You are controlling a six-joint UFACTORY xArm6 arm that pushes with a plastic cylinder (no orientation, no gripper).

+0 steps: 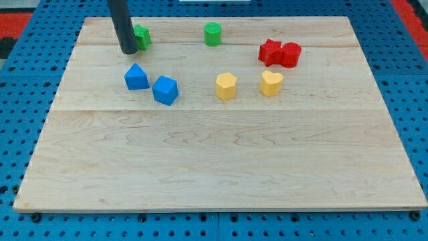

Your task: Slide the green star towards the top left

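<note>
Camera view: my tip has no pincer, just a bare rod gripping nothing, pressed against the left side of the green star. The star sits near the wooden board's top-left corner. Right of the star sits a green cylinder. Blue pegboard surrounds the board.

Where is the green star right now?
The green star sits near the board's top-left in the camera view, just right of my tip and partly hidden behind the rod, above the two blue blocks.
</note>
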